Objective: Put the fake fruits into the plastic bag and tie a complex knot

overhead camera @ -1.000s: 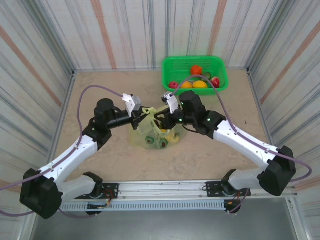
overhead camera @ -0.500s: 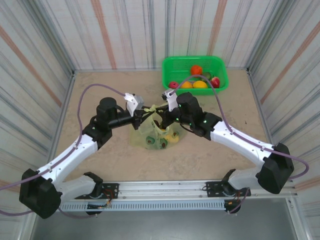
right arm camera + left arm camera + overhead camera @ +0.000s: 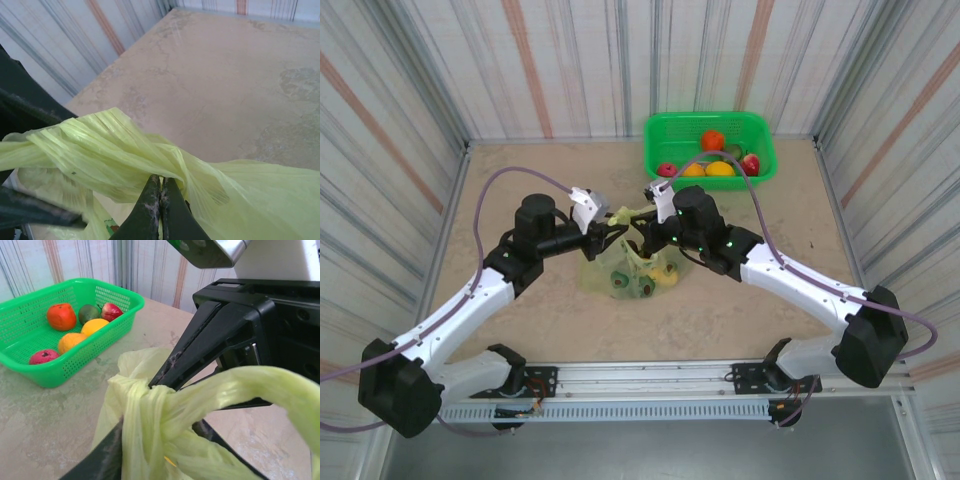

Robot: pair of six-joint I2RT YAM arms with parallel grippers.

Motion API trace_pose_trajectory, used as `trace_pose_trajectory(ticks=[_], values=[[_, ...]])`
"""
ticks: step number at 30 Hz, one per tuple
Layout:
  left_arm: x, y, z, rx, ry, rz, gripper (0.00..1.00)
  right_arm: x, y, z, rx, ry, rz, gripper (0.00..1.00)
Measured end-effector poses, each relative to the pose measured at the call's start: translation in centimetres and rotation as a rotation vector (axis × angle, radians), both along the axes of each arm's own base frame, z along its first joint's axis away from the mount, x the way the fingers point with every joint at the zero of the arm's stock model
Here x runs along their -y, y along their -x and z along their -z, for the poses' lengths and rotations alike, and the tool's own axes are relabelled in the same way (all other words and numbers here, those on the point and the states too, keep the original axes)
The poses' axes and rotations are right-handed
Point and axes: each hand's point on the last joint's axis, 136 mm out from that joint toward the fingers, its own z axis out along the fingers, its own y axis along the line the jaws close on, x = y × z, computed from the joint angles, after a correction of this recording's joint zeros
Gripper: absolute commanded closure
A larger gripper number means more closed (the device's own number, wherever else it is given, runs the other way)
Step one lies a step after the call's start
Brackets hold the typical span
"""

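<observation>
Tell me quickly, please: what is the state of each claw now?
Left claw: partly open, bag handle lying between its fingers.
Right claw: closed, pinching the bag handle.

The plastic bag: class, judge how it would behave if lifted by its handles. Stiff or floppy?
Probably floppy: the plastic bag film bunches into soft pleats at the right gripper. Likely to sag, with fruits weighing its bottom. Its thin film might slip or tear.

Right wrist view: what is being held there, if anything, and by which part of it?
The right gripper, jaws shut, pinches the plastic bag by a twisted handle strip, right at the bunched part.
</observation>
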Motion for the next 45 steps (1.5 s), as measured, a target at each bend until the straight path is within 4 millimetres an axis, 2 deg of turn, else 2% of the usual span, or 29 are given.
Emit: trace_pose_trajectory(ticks=[8,15,18,21,23,28,30,32,34,37,39,41,43,45], values=[[0.1,-0.3,-0.9,-0.01,0.047,-0.012,0.57,-0.5,1.0,0.5,0.003,-0.003,-0.024,1.0],[0.5,-0.8,-1.4,-0.033,0.094,-0.011,0.66,-0.8,2.0,0.5,0.023,-0.032,-0.045,1.0],[0.8,-0.9,-1.0,-0.058,0.098,0.001,0.73,-1.1,2.2,0.3,0.032,-0.044,-0.052,1.0],[1.0,-1.0,-1.0,-0.074,0.102,0.008,0.91,-1.4,2.4,0.0,0.043,-0.055,-0.058,0.98],[1.1,-1.0,-1.1,-0.072,0.104,0.019,1.0,-1.5,2.5,-0.2,0.052,-0.062,-0.059,0.91],[1.2,-0.8,-1.5,-0.061,0.106,0.038,1.0,-1.3,2.3,-0.1,0.062,-0.054,-0.044,0.5],[1.3,-0.7,-1.5,-0.057,0.105,0.045,1.0,-0.8,2.7,-0.2,0.072,-0.036,-0.05,0.44],[1.3,-0.6,-1.6,-0.046,0.101,0.052,1.0,0.3,3.3,-0.5,0.08,-0.017,-0.054,0.44],[1.3,-0.5,-1.7,-0.03,0.099,0.061,1.0,1.7,4.1,-1.7,0.096,-0.016,-0.062,0.48],[1.4,-0.2,-2.3,0.012,0.101,0.079,1.0,4.4,5.8,-4.8,0.158,-0.063,-0.103,0.52],[1.5,0.0,-2.7,0.04,0.1,0.098,1.0,6.1,7.2,-6.9,0.231,-0.095,-0.139,0.61],[1.6,0.3,-3.0,0.069,0.103,0.119,1.0,7.2,8.0,-8.0,0.3,-0.094,-0.171,0.65],[1.7,0.7,-3.2,0.096,0.108,0.142,1.0,7.6,8.5,-8.2,0.36,-0.064,-0.222,0.63],[1.7,1.1,-3.3,0.122,0.113,0.163,1.0,7.3,8.5,-7.3,0.389,-0.002,-0.298,0.57]])
